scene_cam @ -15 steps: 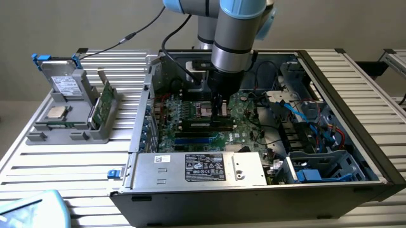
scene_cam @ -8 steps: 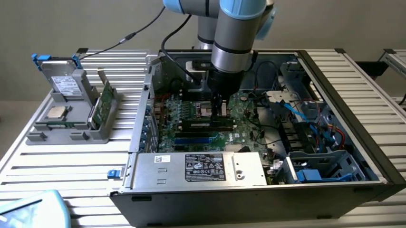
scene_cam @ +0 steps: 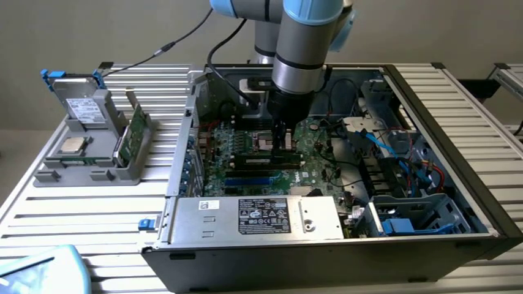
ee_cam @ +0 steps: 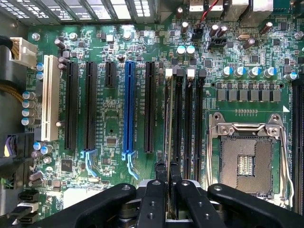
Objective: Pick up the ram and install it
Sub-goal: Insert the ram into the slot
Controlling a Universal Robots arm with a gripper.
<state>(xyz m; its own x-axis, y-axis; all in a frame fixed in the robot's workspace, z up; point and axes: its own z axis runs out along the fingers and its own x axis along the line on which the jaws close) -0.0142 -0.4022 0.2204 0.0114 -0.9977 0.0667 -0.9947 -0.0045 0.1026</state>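
My gripper [ee_cam: 167,167] is shut on the ram [ee_cam: 167,118]. The wrist view shows the ram edge-on, as a thin strip running away from the fingertips. It lies along the memory slot closest to the black expansion slots, beside the other memory slots [ee_cam: 189,123]. I cannot tell whether it is seated. In the exterior view the gripper [scene_cam: 283,146] reaches straight down into the open computer case [scene_cam: 482,202], onto the middle of the green motherboard [scene_cam: 315,144].
The open processor socket [ee_cam: 247,161] lies just beyond the memory slots, and a blue slot [ee_cam: 128,109] on the other side. A power supply [scene_cam: 253,217] fills the case's front. A grey holder [scene_cam: 90,165] on the exterior view's left carries a silver chip [scene_cam: 72,145] and a green card [scene_cam: 131,131].
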